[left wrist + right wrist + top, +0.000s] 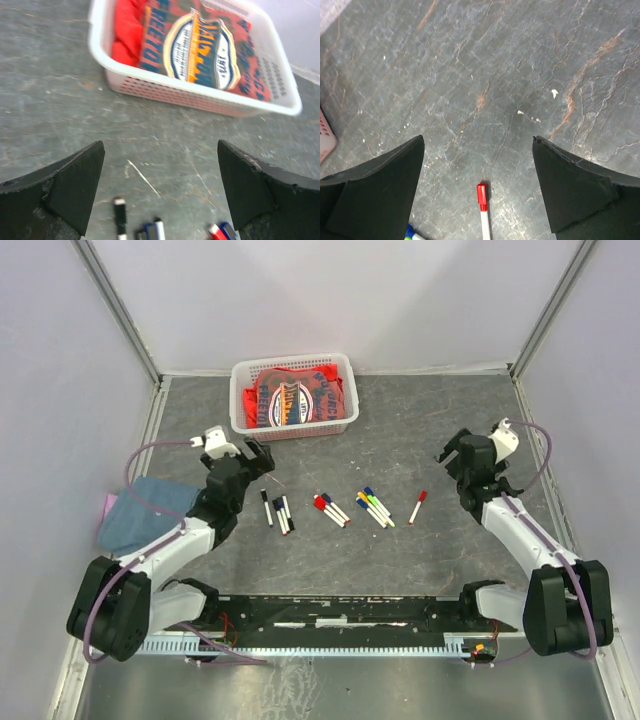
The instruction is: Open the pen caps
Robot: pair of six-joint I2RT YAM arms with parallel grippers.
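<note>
**Pens** (330, 510): about a dozen short white-barrelled markers lie flat in a loose row across the middle of the table (420, 430), between the two arms. From the left there is a black-ended group, a red-and-blue cluster, a mixed green, yellow and blue cluster, then one red-capped pen (417, 507) set apart. The row is probably laid this way so either arm can reach it.

**Pen caps** (321, 503): these appear seated on their barrels and none is seen loose, though the overhead view is too small to be sure. Uncapping is judged not yet begun.

**Left gripper** (252, 454): the fingers are spread wide and hold nothing. It hovers above the table just behind the black-ended pens, whose tips show at the bottom of its wrist view.

**Right gripper** (452, 453): the fingers are spread wide and empty, just beyond the lone pen. The red cap (481, 194) lies centred between them in the wrist view, which suggests it is lined up for a pick.

**Basket** (240, 405): white, at the far edge, holding a printed red garment (290, 400), well apart from the pens.

**Blue cloth** (145, 512): lies at the left edge, beside the left arm.
</note>
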